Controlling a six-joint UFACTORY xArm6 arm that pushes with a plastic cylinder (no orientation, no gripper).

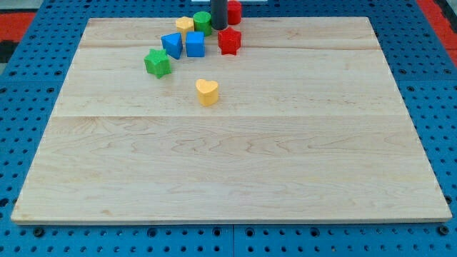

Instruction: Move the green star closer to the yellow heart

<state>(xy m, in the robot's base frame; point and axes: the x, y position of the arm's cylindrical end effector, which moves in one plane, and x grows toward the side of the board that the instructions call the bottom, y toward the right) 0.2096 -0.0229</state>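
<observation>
- Since our arm ends in a plain rod with no jaws at all, nothing is clenched, released or grasped; my tip (218,28) can only push, and it stands at the view's top edge of the wooden board (235,164).
- Just toward the view's left of my tip sits a green round block (202,21), apparently touching the rod, with a yellow block (185,25) beyond it; a red block (233,11) pokes out on the rod's other side, partly hidden.
- Just below my tip lies a red star (229,41); below and to the left are a blue cube (195,44) and a blue wedge-like block (172,45).
- The green star (158,63) lies farther left and lower than all of these, well apart from my tip. The yellow heart (207,91) sits alone, lower still, near the star but not touching.
- We judge the main risk to be the crowd: a straight run from here to the star would likely plough through the blue pair or drag the green round block along.
- Approaching the star from the wrong side could shove it off toward the left edge, away from the heart.
- An off-centre contact may spin the star aside, since its points give uneven faces.
- Pushing too far could knock the heart onward and reopen the gap.
</observation>
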